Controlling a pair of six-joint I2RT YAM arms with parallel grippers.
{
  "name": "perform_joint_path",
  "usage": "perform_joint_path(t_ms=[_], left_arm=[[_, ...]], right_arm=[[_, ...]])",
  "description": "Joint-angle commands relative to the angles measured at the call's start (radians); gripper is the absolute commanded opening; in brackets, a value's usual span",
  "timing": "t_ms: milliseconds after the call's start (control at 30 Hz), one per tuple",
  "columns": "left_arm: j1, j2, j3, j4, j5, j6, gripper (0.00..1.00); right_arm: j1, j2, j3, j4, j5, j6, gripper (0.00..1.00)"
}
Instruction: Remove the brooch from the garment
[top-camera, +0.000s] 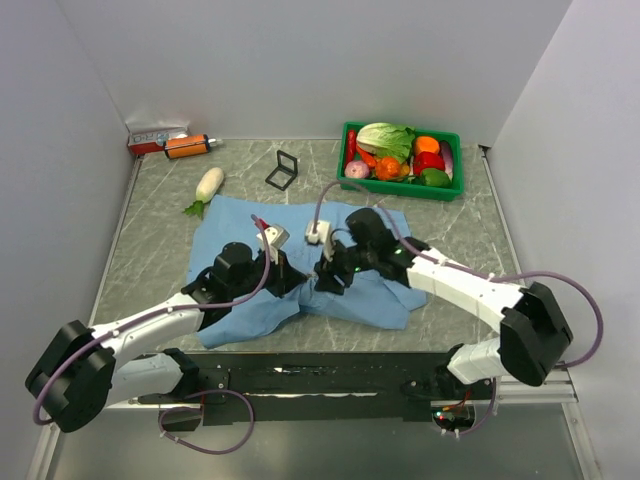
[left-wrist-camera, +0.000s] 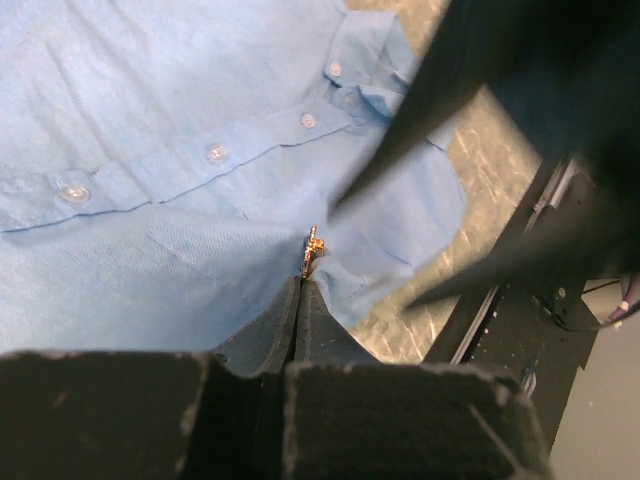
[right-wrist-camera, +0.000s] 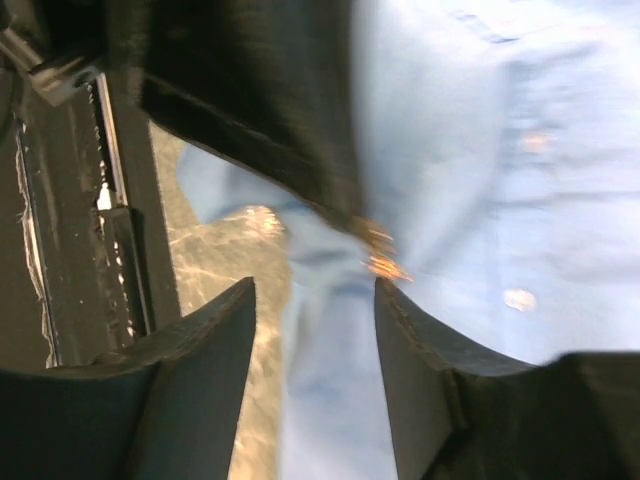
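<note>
With tightly clenched fingers, the left claw (left-wrist-camera: 300, 288) grips the brooch (left-wrist-camera: 313, 250) itself — probably to draw the fabric taut. The brooch sits at the crest of a raised fold of the garment, apparently not yet freed from the shirt front, slightly nearer than the row of buttons (left-wrist-camera: 215, 153). The right claw (right-wrist-camera: 315, 290) is released, its fingers apart on either side of the lifted ridge, with the ornament just off one fingertip; a closing bite there looks like the next need. The brooch is tiny, slim and coppery with a metallic glint — hard and slippery, I judge. The shirt is thin, soft, wrinkled light blue weave with small pearly round buttons, spread on a grey marbled surface (top-camera: 150, 230).
</note>
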Motion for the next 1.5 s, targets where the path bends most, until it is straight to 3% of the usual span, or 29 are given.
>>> perform_joint_path(t_ms=[0, 233, 367, 667, 933, 1333, 1467], left_arm=[[0.0, -0.059, -0.038, 0.124, 0.052, 0.016, 0.01], [-0.005, -0.072, -0.139, 0.363, 0.029, -0.01, 0.01], [-0.014, -0.056, -0.136, 0.414, 0.023, -0.003, 0.01], [-0.038, -0.042, -0.129, 0.468, 0.0, -0.004, 0.01], [-0.061, -0.039, -0.132, 0.481, -0.045, 0.013, 0.01], [-0.08, 0.013, -0.124, 0.532, -0.05, 0.01, 0.01], [-0.08, 0.007, -0.12, 0.508, -0.057, 0.017, 0.01]], right_arm=[[-0.102, -0.099, 0.1, -0.118, -0.073, -0.063, 0.59], [-0.107, -0.078, 0.114, -0.127, -0.041, -0.075, 0.63], [-0.107, -0.028, 0.096, -0.095, -0.004, -0.089, 0.63], [-0.092, 0.028, 0.088, -0.048, -0.019, 0.031, 0.63], [-0.081, 0.049, 0.078, -0.037, -0.116, 0.151, 0.49], [-0.058, 0.108, 0.093, 0.021, -0.102, 0.281, 0.53], [-0.058, 0.112, 0.113, -0.009, -0.101, 0.24, 0.56]])
